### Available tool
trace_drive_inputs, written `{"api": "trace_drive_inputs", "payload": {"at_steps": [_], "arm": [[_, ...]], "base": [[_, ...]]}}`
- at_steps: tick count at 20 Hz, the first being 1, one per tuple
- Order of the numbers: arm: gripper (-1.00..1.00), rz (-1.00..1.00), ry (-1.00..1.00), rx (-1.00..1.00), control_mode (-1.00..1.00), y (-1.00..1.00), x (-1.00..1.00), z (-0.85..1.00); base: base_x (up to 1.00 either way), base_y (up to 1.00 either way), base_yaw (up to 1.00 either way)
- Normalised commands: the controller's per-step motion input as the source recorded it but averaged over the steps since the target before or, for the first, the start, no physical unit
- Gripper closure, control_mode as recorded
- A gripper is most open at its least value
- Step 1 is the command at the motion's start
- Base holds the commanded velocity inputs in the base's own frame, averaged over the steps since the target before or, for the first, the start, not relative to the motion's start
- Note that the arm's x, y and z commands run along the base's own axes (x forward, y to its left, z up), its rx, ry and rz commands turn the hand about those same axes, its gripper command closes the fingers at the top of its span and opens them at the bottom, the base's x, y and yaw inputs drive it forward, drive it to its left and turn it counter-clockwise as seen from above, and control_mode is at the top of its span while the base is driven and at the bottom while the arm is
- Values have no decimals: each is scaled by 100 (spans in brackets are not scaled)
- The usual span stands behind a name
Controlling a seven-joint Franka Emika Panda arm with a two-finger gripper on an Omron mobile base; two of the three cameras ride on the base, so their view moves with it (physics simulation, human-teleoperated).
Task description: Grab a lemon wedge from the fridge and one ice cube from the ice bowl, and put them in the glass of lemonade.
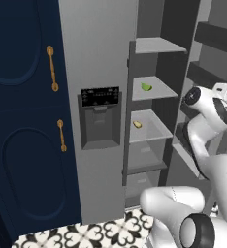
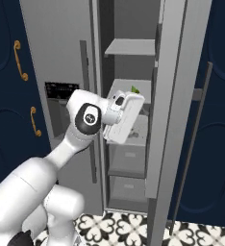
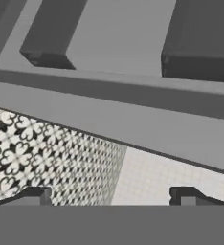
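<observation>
The grey steel fridge (image 1: 101, 53) stands with its right door (image 2: 169, 96) swung open and its shelves bare to view. The yellow lemon wedge lies on the third shelf from the top, and the tip (image 2: 133, 90) of a green item peeks above my hand in the right base view. My hand (image 2: 124, 117) hangs in front of the shelves, level with the wedge's shelf and apart from it. My gripper (image 3: 111, 200) is open, its fingertips (image 3: 37, 196) wide apart with nothing between them. The ice bowl, ice cube and glass of lemonade are out of view.
The small green item sits on the second shelf. The black-panelled dispenser (image 1: 101, 118) is set in the shut left door. Navy cabinets with brass handles (image 1: 51, 68) flank the fridge. Door bins (image 3: 195, 52) and patterned floor tiles (image 3: 32, 153) lie ahead of the hand.
</observation>
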Motion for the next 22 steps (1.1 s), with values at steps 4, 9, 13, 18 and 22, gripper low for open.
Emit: {"api": "trace_drive_inputs", "payload": {"at_steps": [4, 9, 13, 18, 22], "arm": [[-100, 0, -8, 29, -100, 100, -16, -7], [-100, 0, -16, 53, -100, 100, -1, -30], [-100, 2, -14, 62, -100, 100, 0, -43], [-100, 8, -19, 66, -100, 100, 0, -52], [-100, -2, -14, 28, -100, 54, -48, 0]], "base": [[0, 0, 0], [0, 0, 0], [0, 0, 0], [0, 0, 0], [0, 0, 0]]}}
